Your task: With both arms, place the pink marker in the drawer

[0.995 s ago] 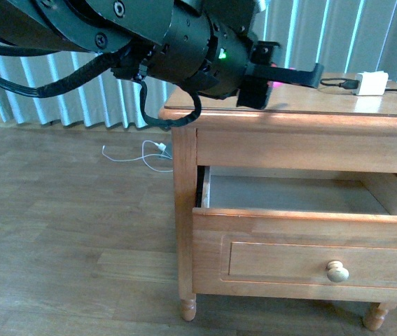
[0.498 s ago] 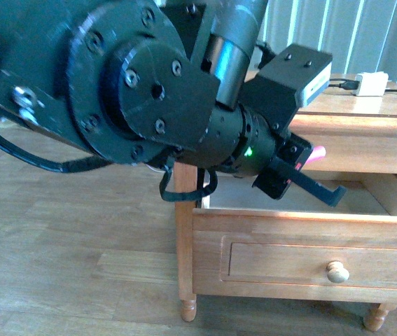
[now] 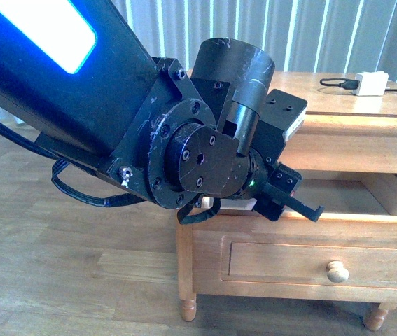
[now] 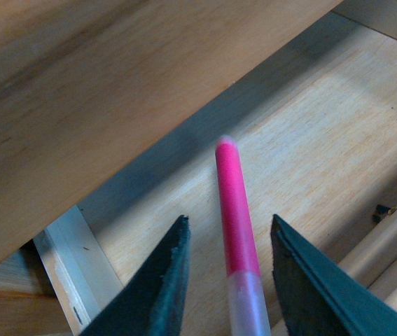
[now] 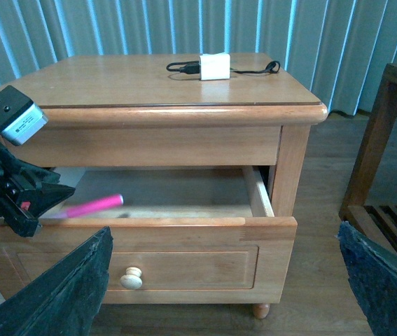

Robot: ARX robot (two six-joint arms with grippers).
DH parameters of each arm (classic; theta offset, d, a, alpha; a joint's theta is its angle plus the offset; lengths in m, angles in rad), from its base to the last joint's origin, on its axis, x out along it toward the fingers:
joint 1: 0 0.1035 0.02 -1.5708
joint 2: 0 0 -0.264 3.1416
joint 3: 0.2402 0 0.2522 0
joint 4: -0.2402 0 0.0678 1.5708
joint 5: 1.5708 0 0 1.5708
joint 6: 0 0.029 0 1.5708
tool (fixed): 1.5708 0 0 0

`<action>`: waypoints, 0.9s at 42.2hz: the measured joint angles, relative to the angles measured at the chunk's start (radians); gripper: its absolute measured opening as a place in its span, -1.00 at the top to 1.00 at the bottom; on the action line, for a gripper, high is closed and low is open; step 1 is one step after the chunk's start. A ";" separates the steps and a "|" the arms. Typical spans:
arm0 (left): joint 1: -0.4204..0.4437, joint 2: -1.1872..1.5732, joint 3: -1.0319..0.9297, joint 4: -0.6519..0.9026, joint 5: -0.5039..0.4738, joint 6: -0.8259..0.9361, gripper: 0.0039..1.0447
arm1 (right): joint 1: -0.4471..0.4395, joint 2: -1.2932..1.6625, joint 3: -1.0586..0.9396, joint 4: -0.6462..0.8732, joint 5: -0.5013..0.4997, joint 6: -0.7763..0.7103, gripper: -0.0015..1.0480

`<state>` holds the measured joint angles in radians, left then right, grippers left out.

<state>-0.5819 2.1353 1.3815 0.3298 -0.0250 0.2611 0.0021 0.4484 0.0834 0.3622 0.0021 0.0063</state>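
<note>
left gripper (image 4: 227,222) over the open drawer (image 5: 184,221), jaws apart. pink marker (image 5: 94,206) sits between them, gap on each side. right gripper (image 5: 224,234) spread wide, facing the drawer front.

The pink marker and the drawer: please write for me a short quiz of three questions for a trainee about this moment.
1. True or false: the wide honey-brown wooden drawer is shut.
2. Where is the short hot-pink cylindrical marker?
A. Clamped in the right end effector
B. Between the parted fingers of the left end effector, over the inside of the drawer
C. Out of every view
3. Short answer: what does the right end effector hold?

Key
1. False: it is pulled out and its inside shows.
2. B
3. Nothing: its fingers are wide apart with nothing between them.
</note>
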 joint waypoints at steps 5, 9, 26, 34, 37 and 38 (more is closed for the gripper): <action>0.003 -0.024 -0.027 0.031 -0.005 -0.004 -0.04 | 0.000 0.000 0.000 0.000 0.000 0.000 -0.83; 0.006 -0.097 -0.089 0.083 -0.024 -0.016 -0.39 | 0.000 0.000 0.000 0.000 0.000 0.000 -0.83; 0.156 -0.657 -0.504 0.182 -0.060 -0.171 -0.89 | 0.000 0.000 0.000 0.000 0.000 0.000 -0.83; 0.289 -0.946 -0.701 0.155 -0.020 -0.248 -0.89 | 0.000 0.000 0.000 0.000 0.000 0.000 -0.83; 0.340 -1.048 -0.777 0.123 -0.003 -0.275 -0.89 | 0.000 0.000 0.000 0.000 0.000 0.000 -0.83; 0.356 -1.081 -0.803 0.109 0.004 -0.282 -0.89 | 0.000 0.000 0.000 0.000 0.000 0.000 -0.83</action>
<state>-0.2256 1.0546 0.5789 0.4393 -0.0212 -0.0204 0.0021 0.4484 0.0834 0.3622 0.0021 0.0063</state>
